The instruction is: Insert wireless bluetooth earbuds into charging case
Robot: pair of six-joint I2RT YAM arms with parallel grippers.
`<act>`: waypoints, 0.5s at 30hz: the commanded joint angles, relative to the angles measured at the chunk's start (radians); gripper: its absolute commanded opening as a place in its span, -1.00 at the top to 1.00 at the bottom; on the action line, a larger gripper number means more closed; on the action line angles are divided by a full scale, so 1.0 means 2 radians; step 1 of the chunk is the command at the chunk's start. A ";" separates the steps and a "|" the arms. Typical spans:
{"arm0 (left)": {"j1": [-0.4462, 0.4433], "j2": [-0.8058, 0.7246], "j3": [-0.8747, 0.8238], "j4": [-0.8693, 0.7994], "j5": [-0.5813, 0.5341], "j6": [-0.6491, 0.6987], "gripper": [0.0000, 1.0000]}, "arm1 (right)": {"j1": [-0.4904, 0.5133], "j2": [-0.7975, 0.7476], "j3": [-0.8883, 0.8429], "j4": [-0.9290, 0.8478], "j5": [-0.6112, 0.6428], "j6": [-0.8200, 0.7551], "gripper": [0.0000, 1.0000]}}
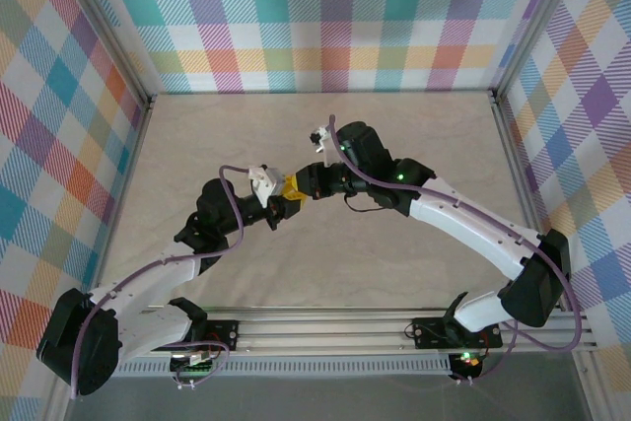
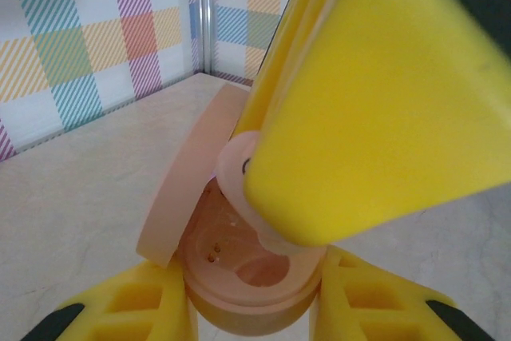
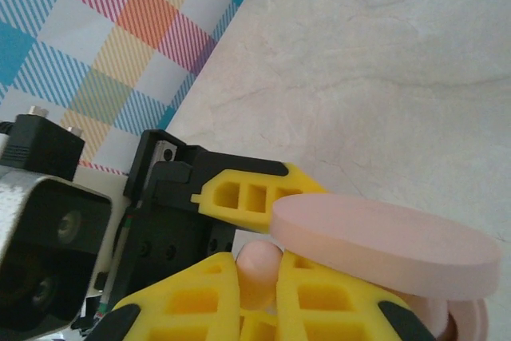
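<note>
My left gripper is shut on the body of a salmon-pink charging case, which it holds off the table at mid-table. The case's lid stands open to the left, and one empty socket with gold contacts shows inside. My right gripper is shut on a pale pink earbud. One of its yellow fingers reaches down from the upper right and holds the earbud at the case's mouth, just above the sockets. From above, the left gripper and the right gripper meet tip to tip.
The pale marble-patterned table lies bare around the arms. Plaid walls close it in on three sides, with aluminium posts at the corners. A metal rail runs along the near edge.
</note>
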 commanded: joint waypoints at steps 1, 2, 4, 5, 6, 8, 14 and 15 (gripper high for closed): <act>-0.006 -0.012 0.013 0.021 0.006 -0.014 0.86 | 0.004 0.001 -0.011 0.018 0.021 -0.020 0.71; -0.006 -0.012 0.015 0.021 0.007 -0.018 0.86 | 0.004 0.001 -0.014 0.019 0.027 -0.022 0.69; -0.006 -0.010 0.019 0.024 0.012 -0.027 0.85 | 0.004 0.001 -0.021 0.026 0.032 -0.024 0.68; -0.006 -0.010 0.021 0.025 0.017 -0.031 0.85 | 0.004 0.002 -0.024 0.029 0.033 -0.023 0.68; -0.006 -0.008 0.023 0.024 0.021 -0.034 0.85 | 0.004 0.004 -0.026 0.033 0.033 -0.023 0.67; -0.006 -0.009 0.024 0.023 0.024 -0.037 0.85 | 0.004 0.008 -0.027 0.036 0.030 -0.023 0.67; -0.006 -0.018 0.022 0.016 0.017 -0.035 0.85 | 0.004 0.013 -0.025 0.034 0.022 -0.021 0.67; -0.006 -0.019 0.022 0.014 0.016 -0.034 0.85 | 0.005 0.012 -0.023 0.031 0.021 -0.020 0.67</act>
